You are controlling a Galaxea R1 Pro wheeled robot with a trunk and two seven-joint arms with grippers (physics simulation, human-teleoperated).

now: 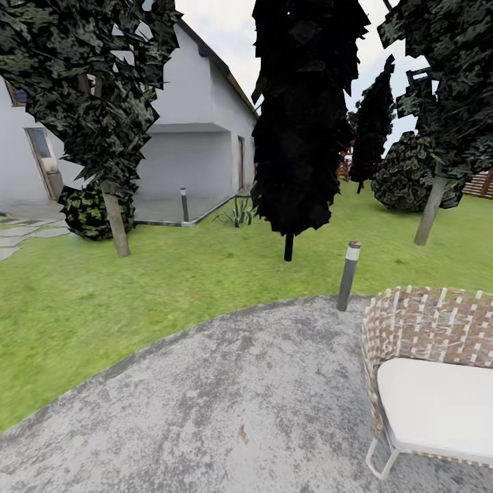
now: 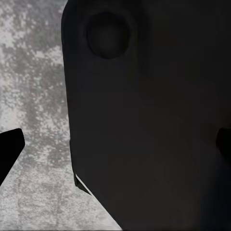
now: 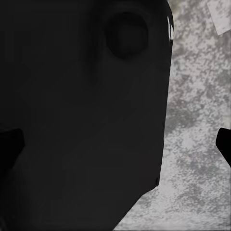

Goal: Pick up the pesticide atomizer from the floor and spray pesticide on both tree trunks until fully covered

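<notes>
Two trees stand on the lawn in the head view. The left tree has a pale mottled tree trunk (image 1: 117, 224) in front of the white house. The right tree's trunk (image 1: 430, 209) leans slightly by the far right edge. The pesticide atomizer is out of view. In the left wrist view, my left gripper (image 2: 115, 147) hangs over grey paving beside a dark part of the robot's body. Its dark fingertips (image 2: 9, 149) sit wide apart with nothing between them. My right gripper (image 3: 115, 144) is held the same way, with a fingertip (image 3: 9, 144) at each side of the picture.
A black conifer (image 1: 301, 116) stands mid-lawn between the two trees. A slim lamp post (image 1: 348, 275) marks the edge of the grey paved patch (image 1: 226, 404). A woven chair with a white cushion (image 1: 431, 383) is close on the right. A round bush (image 1: 87, 211) sits by the left trunk.
</notes>
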